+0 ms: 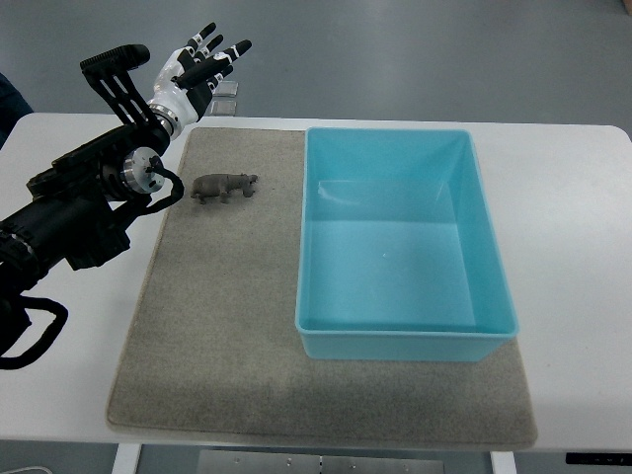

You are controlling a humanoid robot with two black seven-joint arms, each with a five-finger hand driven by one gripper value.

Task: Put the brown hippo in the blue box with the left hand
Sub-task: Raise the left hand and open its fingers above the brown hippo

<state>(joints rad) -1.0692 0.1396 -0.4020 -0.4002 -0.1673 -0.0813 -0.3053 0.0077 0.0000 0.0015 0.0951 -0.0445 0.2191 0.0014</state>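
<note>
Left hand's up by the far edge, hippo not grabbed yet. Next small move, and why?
Probably bring the left robot hand toward the robot and down over the hippo. The fingers are spread and hold nothing, and the hand sits beyond the mat's far edge, while the hippo lies on the mat just left of the empty box.

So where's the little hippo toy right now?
In the top view the brown hippo stands on the grey mat, just left of the blue box, below the open left hand.
</note>
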